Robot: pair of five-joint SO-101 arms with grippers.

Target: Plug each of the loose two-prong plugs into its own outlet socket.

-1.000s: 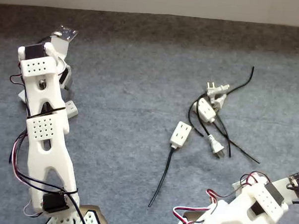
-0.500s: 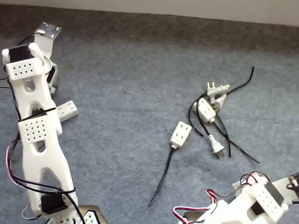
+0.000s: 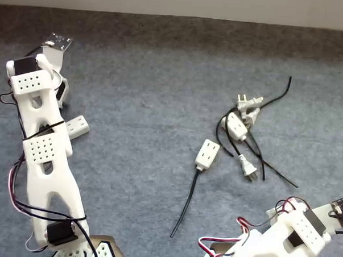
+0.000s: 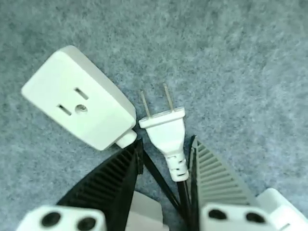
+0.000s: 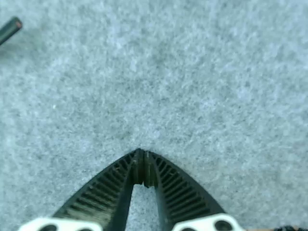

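A white outlet socket [image 4: 77, 98] lies face up on the grey carpet beside a loose white two-prong plug [image 4: 163, 126], prongs pointing away from me. My left gripper [image 4: 166, 141] is open, one finger on each side of that plug's tail and black cord. A different socket [image 3: 76, 127] shows beside the left arm [image 3: 42, 145]. Mid-table lie another socket [image 3: 207, 153] on a black cord and a plug [image 3: 248, 166]. Behind them a fourth socket [image 3: 235, 125] and plug [image 3: 248, 101] sit tangled in cords. My right gripper [image 5: 143, 156] is shut over bare carpet.
The right arm [image 3: 295, 230] sits low at the front right corner. A black cord end [image 5: 9, 26] lies off to one side of the right gripper. Black cords [image 3: 261, 158] trail from the tangle toward the right. A wall edge runs along the back.
The left arm swung left, uncovering the socket beside it, then eased slightly back to the right. The right arm and the central plugs and sockets have not moved.
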